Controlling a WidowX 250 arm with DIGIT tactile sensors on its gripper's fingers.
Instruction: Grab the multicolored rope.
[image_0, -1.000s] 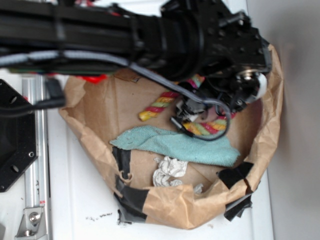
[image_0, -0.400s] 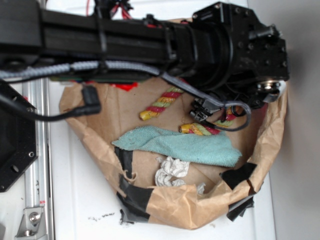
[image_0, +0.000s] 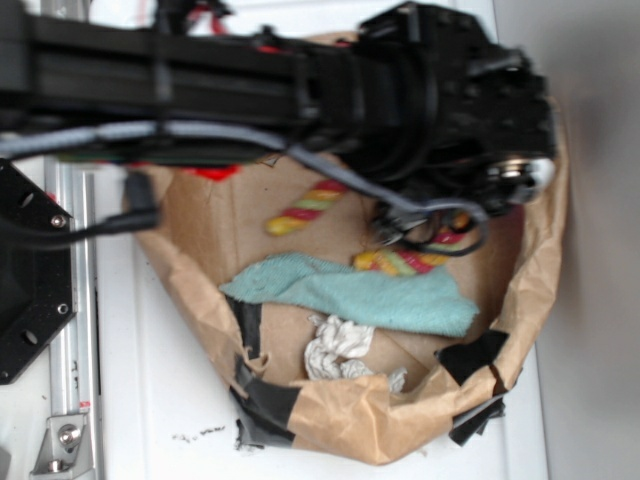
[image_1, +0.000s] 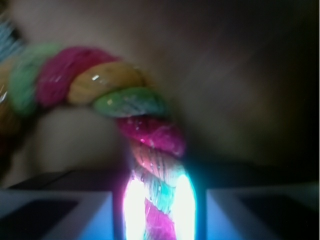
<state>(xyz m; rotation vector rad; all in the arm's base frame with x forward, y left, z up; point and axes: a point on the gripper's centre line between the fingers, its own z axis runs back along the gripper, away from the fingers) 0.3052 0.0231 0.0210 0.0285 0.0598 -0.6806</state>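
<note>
The multicolored rope (image_0: 305, 205) lies inside a crumpled brown paper bag (image_0: 330, 410) patched with black tape (image_0: 268, 398), which sits on a white table (image_0: 150, 380). In the exterior view one yellow end of the rope sticks out to the left below the black arm (image_0: 250, 85), and another stretch shows lower down, just above the teal cloth (image_0: 370, 295), which it seems to touch or overlap; the part between is hidden by the arm and its grey cable (image_0: 430, 215). A crumpled white paper wad (image_0: 338, 345) rests just below the cloth, near the bag's front wall. The wrist view is dim and blurred, yet it shows the rope (image_1: 145, 135) close up, its red, yellow and green twists curving from the upper left down to the bottom centre, where it passes between the two pale fingers (image_1: 55, 215) of the gripper (image_1: 159, 215). The jaws sit tight against the rope on both sides, pinching it (the strands there glow in a bright light, so the exact contact edges are washed out). A metal rail (image_0: 70, 300) runs along the table's left side.
</note>
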